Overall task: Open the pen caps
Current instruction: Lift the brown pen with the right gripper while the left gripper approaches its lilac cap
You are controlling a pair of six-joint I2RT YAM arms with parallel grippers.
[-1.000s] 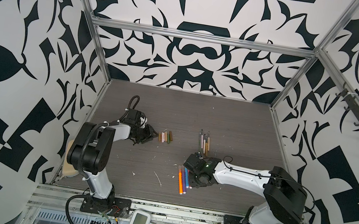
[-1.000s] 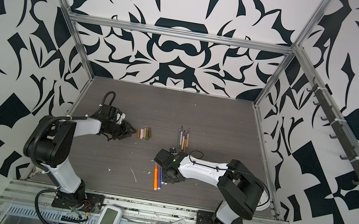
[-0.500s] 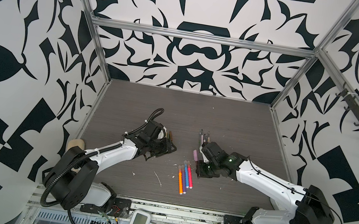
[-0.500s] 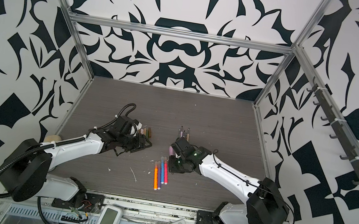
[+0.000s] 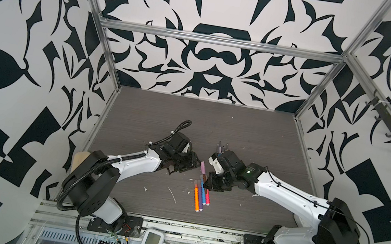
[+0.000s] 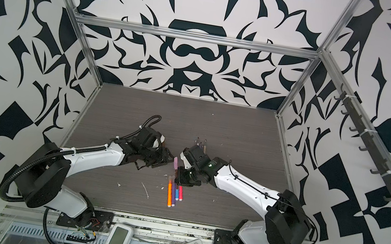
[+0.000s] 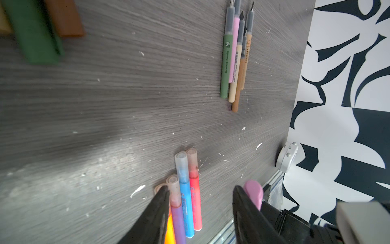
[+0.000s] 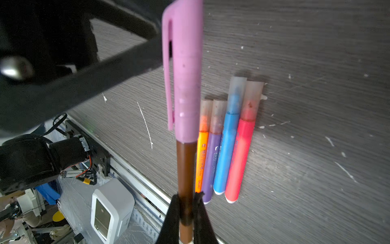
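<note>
**A:** What differs from a second ago?

**B:** Then the left arm sat folded at nine o'clock of the dark grey wood-grain table (image 5: pixel 253 137). The right gripper (image 8: pixel 187 196) hung low by the four capped felt-tip markers (image 5: pixel 201 196). Now both arms stretch low toward the middle, wrists nearly meeting.

**A:** And the jaws?

**B:** The right ones pinch the slim brown pen (image 8: pixel 185 164) by its barrel. Its pink plastic cap (image 8: pixel 185 69) is on and points to eleven o'clock in both top views, with the markers at six o'clock of it. The left gripper (image 7: pixel 201 191) stands at nine o'clock of the cap, jaws spread. The cap lies outside them, just beside one finger (image 7: pixel 244 211).
</note>
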